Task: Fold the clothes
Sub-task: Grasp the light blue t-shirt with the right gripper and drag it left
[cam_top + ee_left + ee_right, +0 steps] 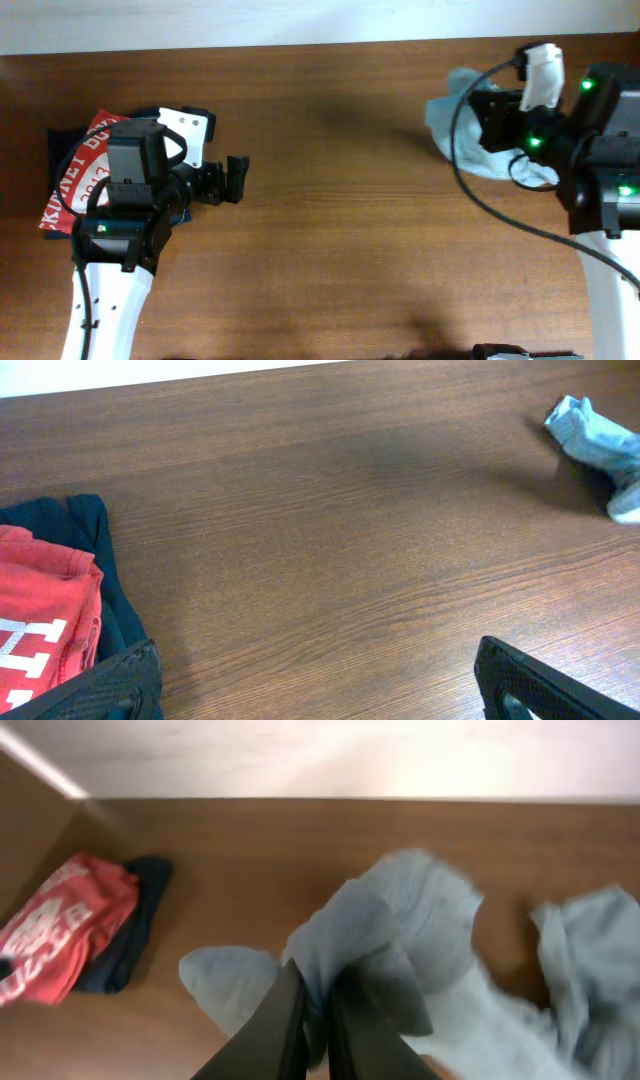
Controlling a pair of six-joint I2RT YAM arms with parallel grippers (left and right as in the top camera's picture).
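Found right gripper (318, 988) clamped nearly together on a raised fold of the grey-blue t-shirt (420, 920). Noted cloth plain, pale, thin, unprinted; hanging bunched from the raised right gripper, over the right of the table (330, 230). Found left gripper (320, 690) spread wide, holding nothing, above bare wood at left. Logged red shirt (66, 172) atop black garment (95, 535) by the left edge.

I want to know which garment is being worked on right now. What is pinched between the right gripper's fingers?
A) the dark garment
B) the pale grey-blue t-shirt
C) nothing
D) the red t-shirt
B: the right wrist view shows the right gripper shut on a fold of the pale grey-blue t-shirt, while the red t-shirt lies far off on the dark garment.
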